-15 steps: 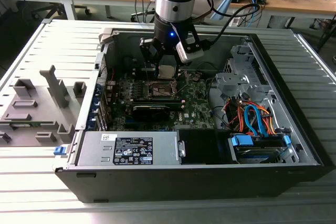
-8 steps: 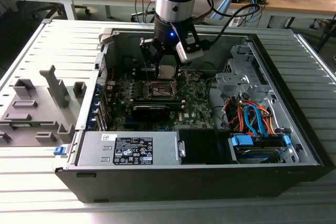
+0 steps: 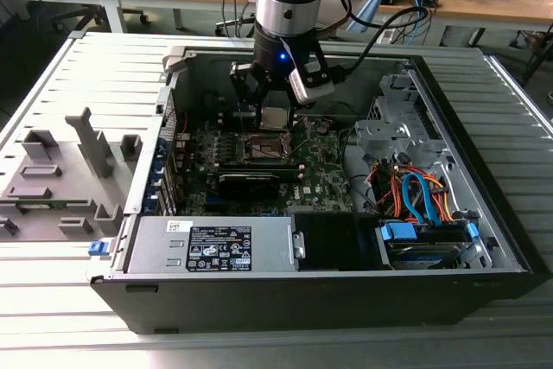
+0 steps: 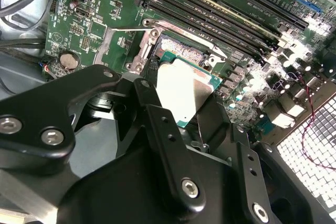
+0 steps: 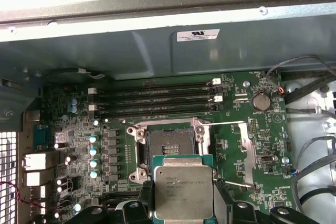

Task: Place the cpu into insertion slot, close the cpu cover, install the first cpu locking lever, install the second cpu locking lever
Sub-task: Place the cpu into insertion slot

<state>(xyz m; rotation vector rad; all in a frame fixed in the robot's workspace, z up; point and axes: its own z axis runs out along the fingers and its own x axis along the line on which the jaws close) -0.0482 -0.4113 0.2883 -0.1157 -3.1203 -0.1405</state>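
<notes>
My gripper (image 3: 275, 115) hangs inside the open computer case, shut on the cpu (image 3: 275, 118), a small square chip with a pale metal face. In both wrist views the black fingers (image 5: 221, 203) clamp two opposite edges of the cpu (image 5: 183, 192) (image 4: 184, 90). The chip is held in the air a little short of the insertion slot (image 5: 170, 141) (image 4: 181, 50) (image 3: 263, 149), whose dark recess lies bare. The cpu cover (image 5: 248, 148) (image 4: 116, 40) is swung open to one side of the socket. Two thin wire levers (image 5: 228, 124) stick out sideways, unlatched.
Long memory slots (image 5: 157, 100) run beside the socket. A memory module sits just nearer the exterior camera, then the power supply (image 3: 216, 244). Orange and blue cables (image 3: 415, 196) fill the exterior view's right. Grey fixtures (image 3: 60, 170) stand outside the case.
</notes>
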